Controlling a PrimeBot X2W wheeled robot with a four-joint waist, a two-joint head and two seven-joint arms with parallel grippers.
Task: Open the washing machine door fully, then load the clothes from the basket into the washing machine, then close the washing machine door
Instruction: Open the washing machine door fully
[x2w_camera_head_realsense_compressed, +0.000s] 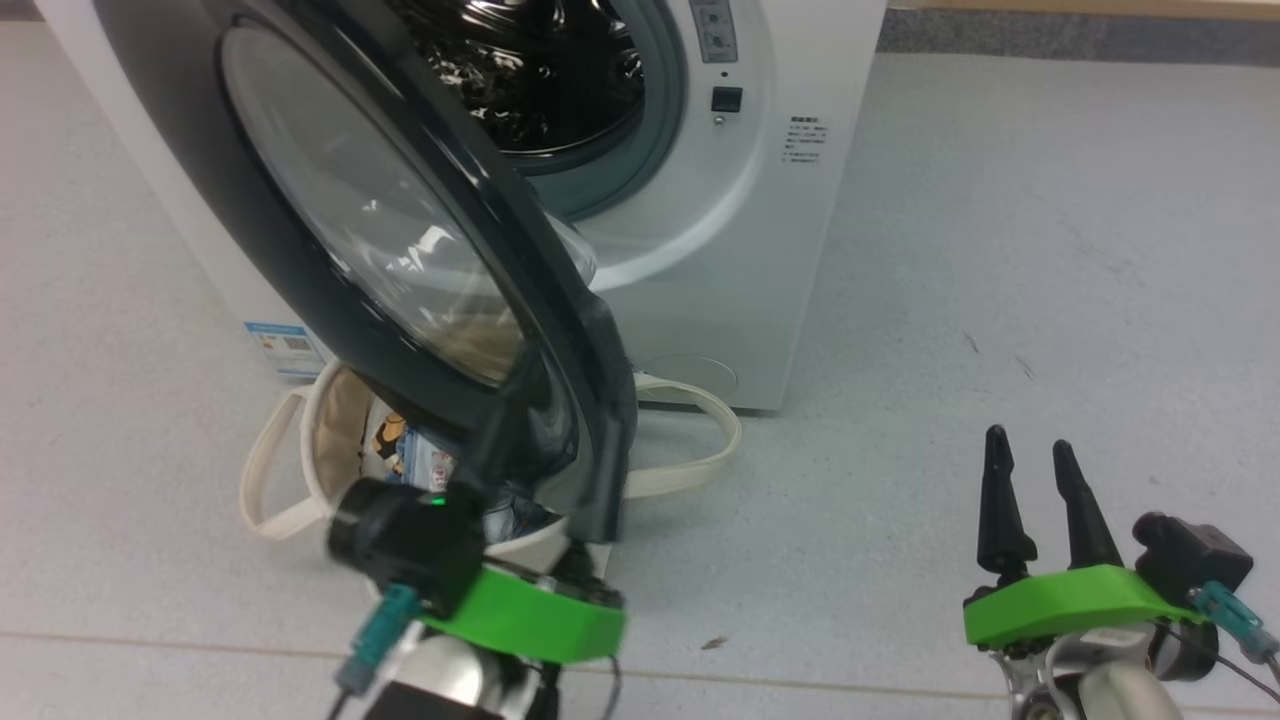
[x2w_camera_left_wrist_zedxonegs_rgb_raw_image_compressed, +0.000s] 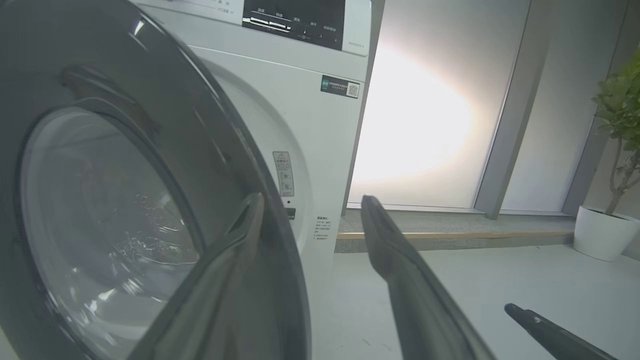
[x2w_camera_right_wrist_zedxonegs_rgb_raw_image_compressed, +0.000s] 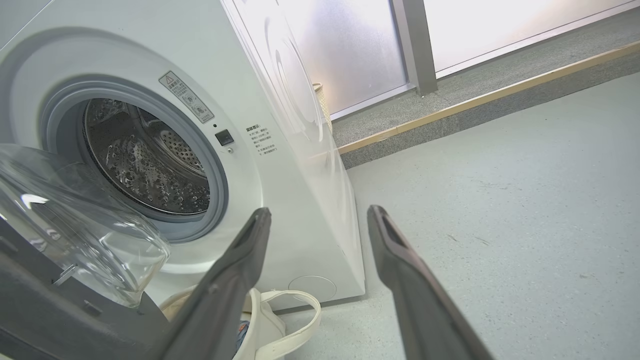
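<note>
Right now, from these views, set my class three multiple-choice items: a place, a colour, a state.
1. Where is the basket?
A) on the floor before the washing machine, under the swung-out door
B) on top of the washer
C) inside the drum

2. What colour is the door's wide rim?
A) white
B) black
C) red

3. How is the right end effector?
A) shut on cloth
B) shut on a strap
C) open, empty

1A: the head view shows it beneath the door.
2B: the rim is glossy black.
3C: its fingers stand apart with nothing between them.
</note>
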